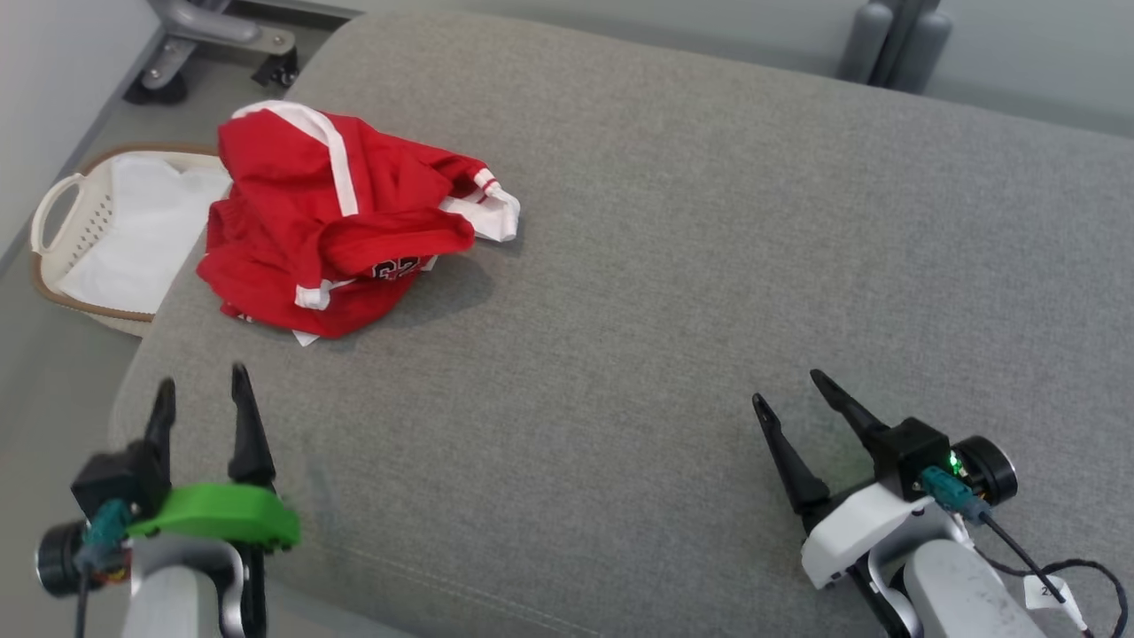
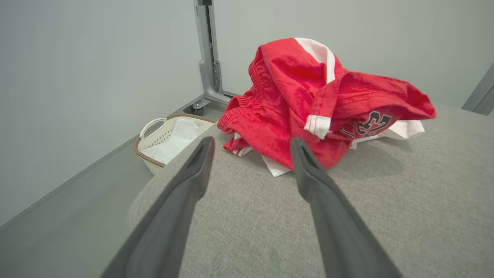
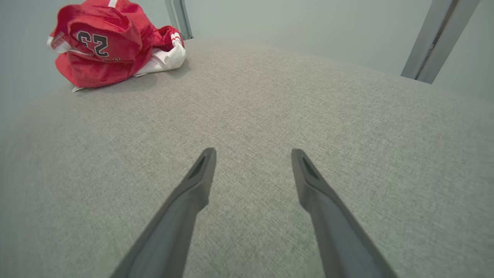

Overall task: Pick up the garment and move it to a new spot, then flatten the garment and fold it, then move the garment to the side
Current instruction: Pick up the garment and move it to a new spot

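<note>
1. The left hand (image 1: 202, 377) is released, its two long dark fingers spread with nothing between them; it hovers over the near left corner of the grey fabric-covered padded surface (image 1: 664, 266).
2. In the left wrist view the left hand (image 2: 251, 141) points at the crumpled red garment with white trim (image 2: 293, 100), which lies just beyond the fingertips, apart from them.
3. The right hand (image 1: 787, 387) is also released and empty, above the near right part of the surface, well apart from the garment.
4. The right wrist view shows the right hand (image 3: 252, 151) over bare grey fabric, with the garment (image 3: 104, 50) far off at the upper left, black numerals on its front.
5. The garment (image 1: 301, 221) sits bunched in a heap at the far left edge of the surface.
6. Just beside that edge, on the floor, stands a cream plastic laundry basket with a white liner (image 1: 53, 213).
7. Beyond it is a grey metal wheeled stand (image 1: 204, 27).
</note>
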Controlling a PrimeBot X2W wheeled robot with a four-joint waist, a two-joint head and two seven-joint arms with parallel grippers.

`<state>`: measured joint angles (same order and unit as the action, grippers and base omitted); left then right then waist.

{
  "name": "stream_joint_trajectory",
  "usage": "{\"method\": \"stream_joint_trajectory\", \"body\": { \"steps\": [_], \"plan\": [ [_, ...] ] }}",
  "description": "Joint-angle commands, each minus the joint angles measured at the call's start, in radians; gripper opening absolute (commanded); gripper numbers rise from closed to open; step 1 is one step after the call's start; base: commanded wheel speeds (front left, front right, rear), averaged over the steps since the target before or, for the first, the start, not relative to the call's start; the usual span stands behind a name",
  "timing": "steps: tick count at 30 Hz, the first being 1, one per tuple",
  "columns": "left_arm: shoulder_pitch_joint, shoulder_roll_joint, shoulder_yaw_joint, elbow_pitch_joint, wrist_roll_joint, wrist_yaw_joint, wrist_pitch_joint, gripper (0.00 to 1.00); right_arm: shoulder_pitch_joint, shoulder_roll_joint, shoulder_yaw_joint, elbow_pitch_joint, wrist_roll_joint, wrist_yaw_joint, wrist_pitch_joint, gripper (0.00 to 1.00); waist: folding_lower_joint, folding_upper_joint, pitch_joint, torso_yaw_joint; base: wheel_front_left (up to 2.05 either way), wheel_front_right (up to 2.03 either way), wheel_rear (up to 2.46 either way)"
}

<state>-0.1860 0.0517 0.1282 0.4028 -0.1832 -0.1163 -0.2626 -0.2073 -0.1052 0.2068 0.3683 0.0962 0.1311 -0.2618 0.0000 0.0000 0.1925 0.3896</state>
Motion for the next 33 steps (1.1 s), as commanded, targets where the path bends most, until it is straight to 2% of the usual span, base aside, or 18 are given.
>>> {"method": "stream_joint_trajectory", "body": {
  "steps": [1,7,13,20,27,28,29,30,33],
  "plan": [
    [-0.061,0.011,0.008,-0.002,-0.003,-0.008,-0.004,1.00,-0.027,-0.013,-0.001,-0.010,-0.001,-0.001,-0.005,1.00,0.0000,0.0000,0.090,-0.060,0.00,0.00,0.00],
    [-0.244,0.071,0.004,0.042,-0.004,-0.015,-0.002,1.00,-0.077,-0.033,0.007,-0.045,-0.008,-0.001,-0.005,1.00,0.0000,0.0000,0.188,-0.113,0.00,0.00,0.00],
    [-0.408,0.153,-0.017,0.144,-0.030,-0.015,-0.002,1.00,-0.119,-0.037,0.006,-0.087,-0.012,-0.001,-0.005,1.00,0.0000,0.0000,0.264,-0.160,0.00,0.00,0.00],
    [-0.574,0.235,-0.040,0.408,-0.062,-0.014,-0.002,1.00,-0.140,-0.040,0.012,-0.107,-0.014,-0.001,-0.003,1.00,0.0000,0.0000,0.317,-0.206,0.00,0.00,0.00],
    [-0.655,0.240,-0.059,0.633,-0.139,-0.014,-0.001,1.00,-0.123,-0.046,-0.004,-0.090,-0.016,-0.001,-0.001,1.00,0.0000,0.0000,0.316,-0.223,0.00,0.00,0.00],
    [-0.660,0.240,-0.066,0.652,-0.149,-0.014,-0.001,0.47,-0.119,-0.045,-0.007,-0.087,-0.015,-0.001,0.001,1.00,0.0000,0.0000,0.310,-0.224,0.00,0.00,0.00],
    [-0.664,0.240,-0.072,0.664,-0.158,-0.014,-0.001,0.13,-0.118,-0.043,-0.009,-0.086,-0.014,-0.001,0.001,1.00,0.0000,0.0000,0.304,-0.225,0.00,0.00,0.00],
    [-0.663,0.240,-0.084,0.672,-0.161,-0.014,-0.002,0.00,-0.118,-0.040,-0.009,-0.085,-0.014,-0.001,0.001,1.00,0.0000,0.0000,0.296,-0.226,0.00,0.00,0.00],
    [-0.653,0.258,-0.106,0.645,-0.164,-0.014,-0.002,0.00,-0.113,-0.029,-0.008,-0.091,-0.010,-0.001,0.000,1.00,0.0000,0.0000,0.266,-0.229,0.00,0.00,0.00]
  ]
}}
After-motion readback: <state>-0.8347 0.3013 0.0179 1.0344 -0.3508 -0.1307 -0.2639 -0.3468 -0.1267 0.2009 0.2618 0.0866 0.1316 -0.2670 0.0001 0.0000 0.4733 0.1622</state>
